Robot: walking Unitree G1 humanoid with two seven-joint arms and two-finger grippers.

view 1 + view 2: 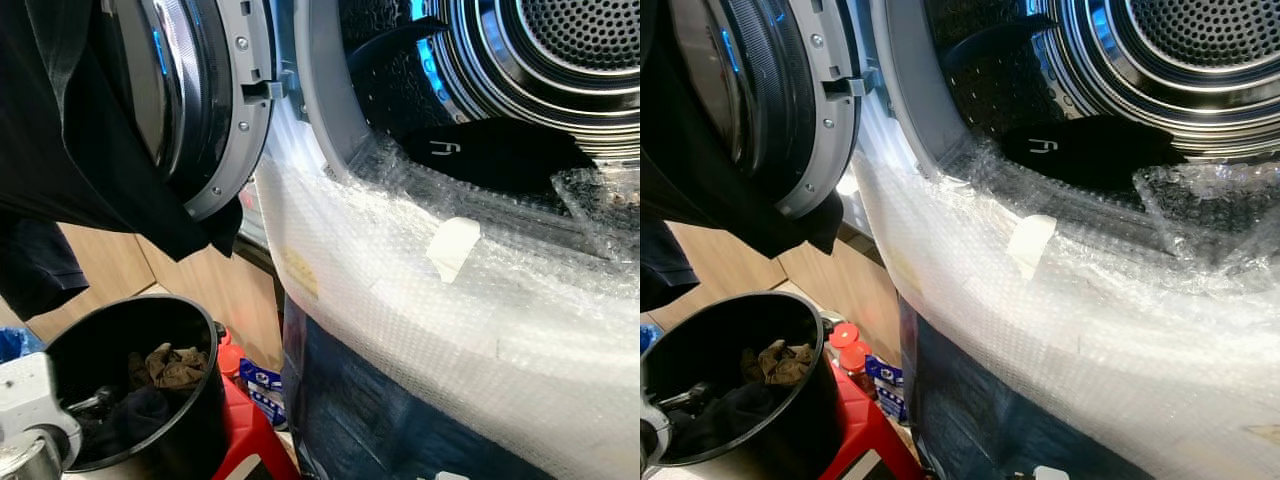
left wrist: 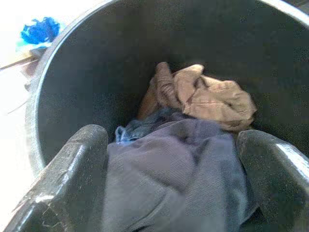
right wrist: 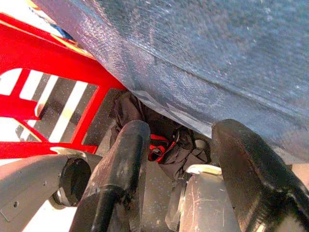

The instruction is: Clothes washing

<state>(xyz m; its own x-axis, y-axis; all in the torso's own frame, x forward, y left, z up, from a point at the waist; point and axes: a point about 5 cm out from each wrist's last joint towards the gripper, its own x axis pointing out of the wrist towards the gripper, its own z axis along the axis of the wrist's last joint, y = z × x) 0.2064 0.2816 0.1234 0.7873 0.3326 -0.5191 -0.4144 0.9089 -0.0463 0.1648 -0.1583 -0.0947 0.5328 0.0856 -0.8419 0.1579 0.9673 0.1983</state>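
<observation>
Laundry bucket beside open washer.
Left gripper, fingers spread around dark garment; right gripper apparently spread, near floor.

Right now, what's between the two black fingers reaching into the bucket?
A bluish-grey cloth lies between the left gripper's open fingers, with a tan rag further in the black bucket. The left wrist view shows it.

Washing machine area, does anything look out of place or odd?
Yes. A black-and-red garment lies crumpled on the floor under the bubble-wrapped washing machine front, beside the red plastic stool, not in the black bucket. Another black garment hangs over the open machine door.
</observation>
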